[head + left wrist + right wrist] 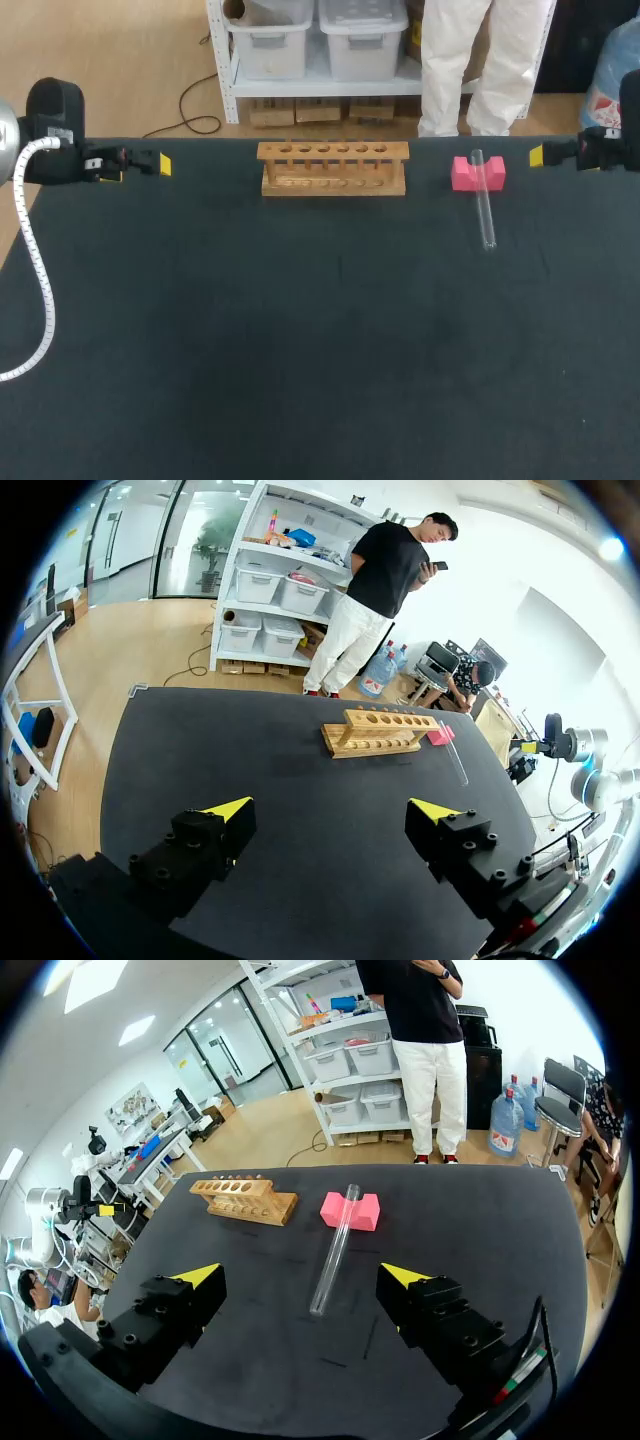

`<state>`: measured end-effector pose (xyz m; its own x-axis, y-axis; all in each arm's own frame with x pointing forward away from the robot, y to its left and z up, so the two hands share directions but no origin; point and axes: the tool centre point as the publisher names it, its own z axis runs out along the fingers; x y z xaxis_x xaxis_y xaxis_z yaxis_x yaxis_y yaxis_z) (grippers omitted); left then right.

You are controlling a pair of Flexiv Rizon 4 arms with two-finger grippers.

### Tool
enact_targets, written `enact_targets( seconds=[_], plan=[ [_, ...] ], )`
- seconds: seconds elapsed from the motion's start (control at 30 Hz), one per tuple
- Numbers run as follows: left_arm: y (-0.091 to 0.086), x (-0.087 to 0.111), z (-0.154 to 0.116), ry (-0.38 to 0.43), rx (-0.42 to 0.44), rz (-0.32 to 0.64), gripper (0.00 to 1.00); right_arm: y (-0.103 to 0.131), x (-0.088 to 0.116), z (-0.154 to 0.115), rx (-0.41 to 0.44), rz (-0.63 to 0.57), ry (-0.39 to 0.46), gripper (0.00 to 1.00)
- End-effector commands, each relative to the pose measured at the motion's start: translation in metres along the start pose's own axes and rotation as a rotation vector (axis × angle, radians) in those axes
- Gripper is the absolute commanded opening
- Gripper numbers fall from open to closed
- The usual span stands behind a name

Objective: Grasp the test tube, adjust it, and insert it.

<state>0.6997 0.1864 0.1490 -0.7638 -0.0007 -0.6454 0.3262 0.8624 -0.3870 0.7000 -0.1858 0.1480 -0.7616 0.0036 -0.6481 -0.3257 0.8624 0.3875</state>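
Quick rundown from us. The wooden tube rack (pixel 333 168) sits close to the far edge of the black table (pixel 300 380), about mid-width, with its row of holes facing up. Right of the rack, near it but not touching, is the pink block (pixel 463 176). The glass test tube (pixel 486 215) leans on that block: its far end rests in the block's notch, and its near end is down on the tabletop, pointing away from the far edge.

Our left gripper (pixel 330 810) hangs well left of the rack, about level with it, near the table's far left corner. Its fingers are spread wide with nothing between them. Our right gripper (pixel 299 1276) is well right of the rack, out past the block by the right edge, also spread wide and holding nothing. The tube lies ahead of it, untouched.

The left arm's white hose (pixel 40 290) runs down along the left edge. A broad stretch of dark tabletop runs from the rack to the near edge, and there's a wide gap between the rack and each gripper.
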Motion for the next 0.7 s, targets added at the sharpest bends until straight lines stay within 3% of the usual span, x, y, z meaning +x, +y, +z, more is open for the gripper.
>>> enact_targets(
  seconds=[0.03, 0.47, 0.7],
  plan=[
    [-0.002, -0.001, 0.0, 0.005, -0.008, -0.002, 1.0, 0.001, 0.0, -0.001, 0.007, 0.0, 0.0, 1.0],
    [-0.002, -0.001, 0.0, 0.005, -0.008, -0.002, 1.0, 0.001, 0.0, -0.001, 0.007, 0.0, 0.0, 1.0],
    [0.005, -0.026, 0.001, -0.044, 0.176, 0.21, 1.0, 0.001, 0.0, -0.001, 0.007, 0.0, 0.0, 1.0]
  ],
)
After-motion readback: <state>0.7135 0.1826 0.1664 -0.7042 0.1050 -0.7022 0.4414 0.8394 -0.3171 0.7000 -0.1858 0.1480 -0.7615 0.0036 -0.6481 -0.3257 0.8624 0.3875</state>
